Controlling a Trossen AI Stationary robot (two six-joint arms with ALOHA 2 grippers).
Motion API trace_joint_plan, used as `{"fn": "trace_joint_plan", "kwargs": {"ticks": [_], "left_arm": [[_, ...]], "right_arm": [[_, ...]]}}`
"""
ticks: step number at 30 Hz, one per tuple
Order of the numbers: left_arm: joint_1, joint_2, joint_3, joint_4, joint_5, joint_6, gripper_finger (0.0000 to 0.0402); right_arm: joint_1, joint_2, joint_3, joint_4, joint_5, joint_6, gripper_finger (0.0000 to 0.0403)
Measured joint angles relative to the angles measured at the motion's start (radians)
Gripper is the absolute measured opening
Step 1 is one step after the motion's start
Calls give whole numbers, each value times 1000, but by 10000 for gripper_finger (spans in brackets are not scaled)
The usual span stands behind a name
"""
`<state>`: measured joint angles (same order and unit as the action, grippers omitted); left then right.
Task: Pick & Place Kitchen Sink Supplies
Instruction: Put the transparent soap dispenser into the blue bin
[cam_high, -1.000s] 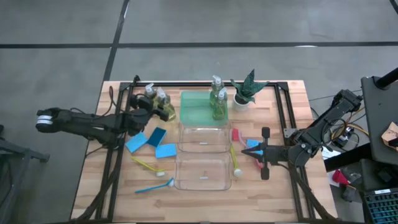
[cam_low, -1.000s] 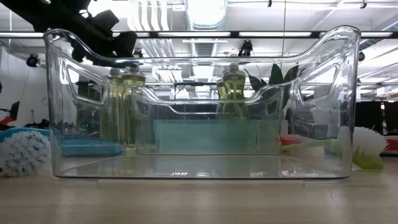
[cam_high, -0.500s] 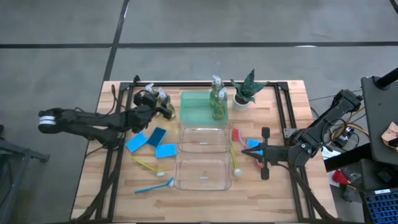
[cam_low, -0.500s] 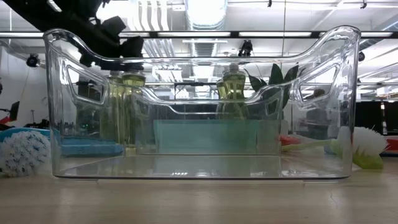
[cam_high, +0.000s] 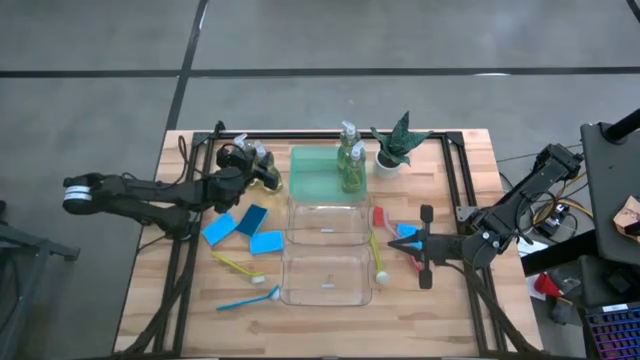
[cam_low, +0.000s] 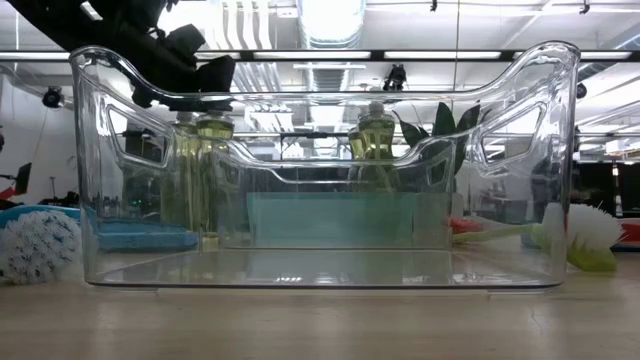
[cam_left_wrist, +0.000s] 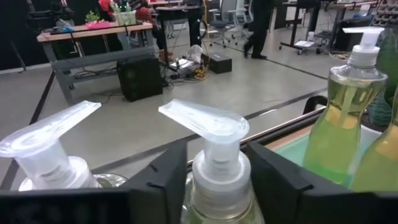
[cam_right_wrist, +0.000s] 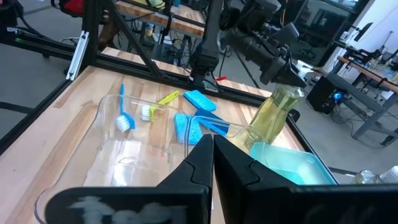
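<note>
Taking the green tray (cam_high: 316, 172) as reference, we find the left gripper (cam_high: 250, 163) just to its left – fingers astride a pump bottle (cam_left_wrist: 216, 180), whether clamped we cannot tell. A second bottle (cam_left_wrist: 55, 163) crowds alongside. Right gripper (cam_high: 403, 243), clenched, empty – beside the clear bins (cam_high: 325, 250).

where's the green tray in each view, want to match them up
High view: translucent green tray at the table's far middle.
Low view: pale green band seen through the clear bins.
Left wrist view: its corner at right.
Right wrist view: lower right.
Shared landmark: clear pump bottle of yellow-green liquid.
</note>
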<state>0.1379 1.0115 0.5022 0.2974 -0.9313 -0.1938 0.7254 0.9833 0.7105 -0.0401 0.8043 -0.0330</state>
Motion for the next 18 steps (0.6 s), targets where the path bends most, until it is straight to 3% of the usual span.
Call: {"fn": "trace_joint_plan", "kwargs": {"ticks": [3, 18], "left_arm": [[0, 0, 0, 3, 4, -8, 103], [-2, -6, 72, 29, 62, 90, 101]], "right_arm": [[0, 0, 0, 2, 0, 5, 8], [1, 0, 0, 16, 0, 3, 8]]}}
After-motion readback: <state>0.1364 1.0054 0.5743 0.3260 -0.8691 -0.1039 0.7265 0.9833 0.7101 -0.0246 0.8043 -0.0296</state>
